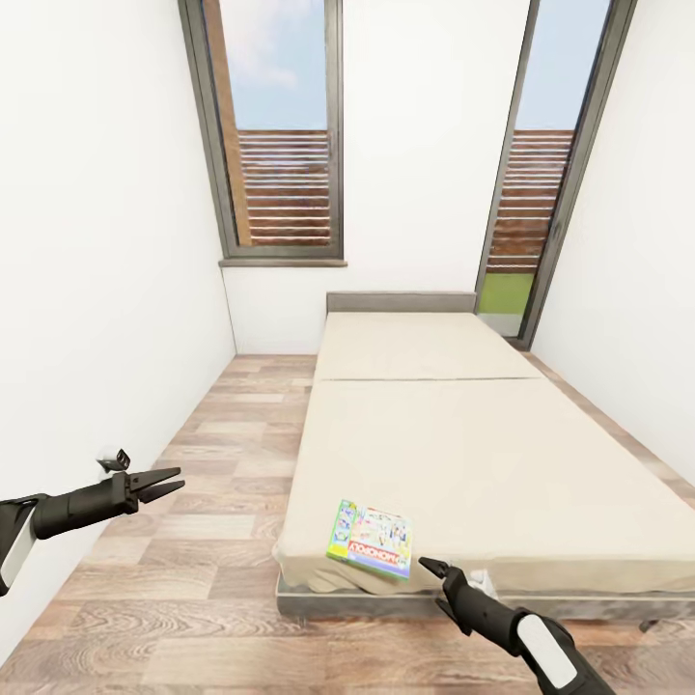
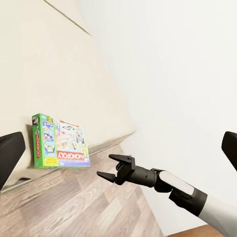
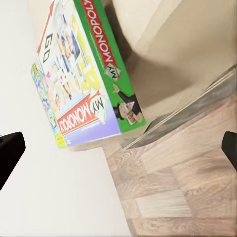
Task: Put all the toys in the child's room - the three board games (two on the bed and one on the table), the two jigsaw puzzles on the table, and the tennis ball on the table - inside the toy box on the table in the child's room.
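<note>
A board game (image 1: 371, 539) lies flat at the near corner of the bed (image 1: 483, 454), overhanging its edge. My right gripper (image 1: 431, 569) hovers just beside it, fingers apart. My left gripper (image 1: 166, 484) hangs over the wooden floor (image 1: 208, 618), fingers spread, empty.

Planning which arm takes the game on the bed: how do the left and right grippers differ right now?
The right gripper sits close to the board game at the bed's near corner; the left gripper hangs over the wooden floor, well off to the side of the bed. In the head view, the right gripper points up toward the game, while the left points sideways toward the bed. Both are open and empty.
</note>
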Tool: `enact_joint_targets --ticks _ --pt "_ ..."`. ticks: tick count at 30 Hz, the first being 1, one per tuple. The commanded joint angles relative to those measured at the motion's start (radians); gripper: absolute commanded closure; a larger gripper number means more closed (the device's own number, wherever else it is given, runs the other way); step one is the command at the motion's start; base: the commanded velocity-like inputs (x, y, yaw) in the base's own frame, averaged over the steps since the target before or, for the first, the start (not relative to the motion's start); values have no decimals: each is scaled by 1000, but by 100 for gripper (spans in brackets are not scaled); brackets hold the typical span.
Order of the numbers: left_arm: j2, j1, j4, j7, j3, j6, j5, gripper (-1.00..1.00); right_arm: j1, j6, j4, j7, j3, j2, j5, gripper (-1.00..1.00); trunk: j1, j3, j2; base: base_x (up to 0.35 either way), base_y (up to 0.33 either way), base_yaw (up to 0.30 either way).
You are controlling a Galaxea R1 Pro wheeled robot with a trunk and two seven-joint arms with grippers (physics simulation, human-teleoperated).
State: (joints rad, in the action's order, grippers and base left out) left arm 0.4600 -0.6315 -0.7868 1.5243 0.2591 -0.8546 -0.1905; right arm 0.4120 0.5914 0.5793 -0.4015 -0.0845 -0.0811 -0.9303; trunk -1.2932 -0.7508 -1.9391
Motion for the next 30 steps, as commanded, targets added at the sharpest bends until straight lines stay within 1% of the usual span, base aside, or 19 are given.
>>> enact_joint_targets --ticks 1,6,10,12,13,18,21,27,30 --pt "0 -1 0 4 0 -11 0 -100 1 7 -2 -2 -1 1 1 -100 -4 -4 -8 0 0 0" --pt "0 -1 0 4 0 -11 -1 -100 1 -1 -8 -20 24 6 26 -100 -23 -20 -43 0 0 0" --pt "0 -1 0 4 0 -11 -1 -100 1 -45 -11 -38 47 8 37 -100 -38 -32 -71 0 0 0" --pt "0 -1 0 4 0 -11 -1 -100 1 -69 -13 -55 62 9 39 -100 -46 -39 -85 0 0 0" --pt "0 -1 0 4 0 -11 0 -100 1 -79 -13 -74 73 9 40 -100 -50 -42 -92 0 0 0" --pt "0 -1 0 4 0 -11 0 -100 1 -94 -14 -128 94 9 42 -100 -69 -57 -127 0 0 0" --pt "0 -1 0 4 0 -11 -1 -100 1 -97 -15 -147 98 8 42 -100 -80 -67 -148 0 0 0" --pt "0 -1 0 4 0 -11 -1 -100 1 -99 -15 -157 101 5 42 -100 -103 -86 -190 0 0 0" --pt "0 -1 0 4 0 -11 -1 -100 1 -99 -15 -159 101 4 42 -100 -103 -86 -190 0 0 0"
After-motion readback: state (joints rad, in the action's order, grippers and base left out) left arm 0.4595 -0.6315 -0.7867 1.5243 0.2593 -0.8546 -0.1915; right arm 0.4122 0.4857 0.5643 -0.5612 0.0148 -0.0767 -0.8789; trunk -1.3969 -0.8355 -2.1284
